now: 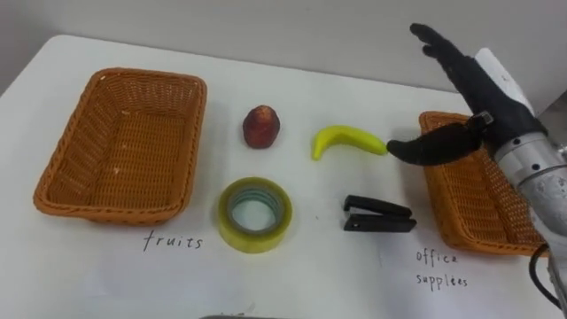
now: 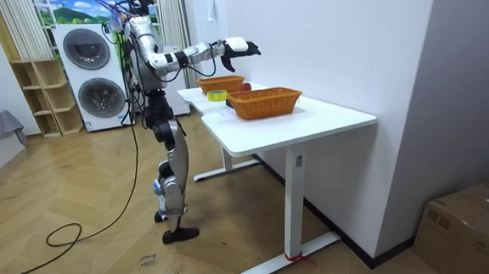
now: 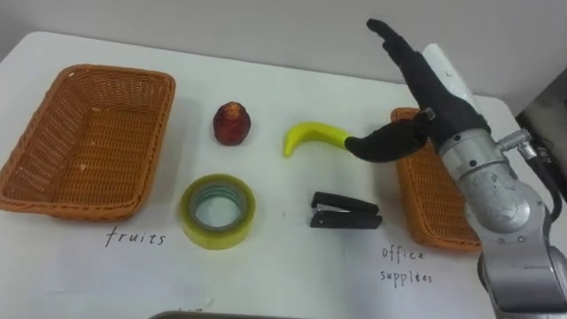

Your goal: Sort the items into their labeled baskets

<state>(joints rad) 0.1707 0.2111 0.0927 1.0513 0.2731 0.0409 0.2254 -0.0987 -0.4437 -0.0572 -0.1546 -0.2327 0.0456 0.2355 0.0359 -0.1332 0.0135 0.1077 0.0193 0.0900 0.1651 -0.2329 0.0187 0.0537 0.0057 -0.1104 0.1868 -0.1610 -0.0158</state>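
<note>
Banana is lying loose on the white table, not sitting in any basket yet. At its 9 o'clock the red fruit is sitting by itself, well apart from it. Straight down at 6 o'clock from that fruit the yellowish tape roll is lying flat, and the black stapler is lying at 6 o'clock of the banana, near it but not touching.

The left wicker basket is sitting over at the table's 9 o'clock side with nothing in it. The right wicker basket is sitting at 3 o'clock, partly covered by the arm.

The right hand is hanging above the right basket's 9 o'clock rim, wide open and gripping nothing. Its fingers are stretching toward 11 o'clock and its thumb is sticking out toward 9 o'clock, at the banana's near end.

In the room view the robot is standing upright at the table's long left side with that arm reaching out, hand raised clear above the baskets.
</note>
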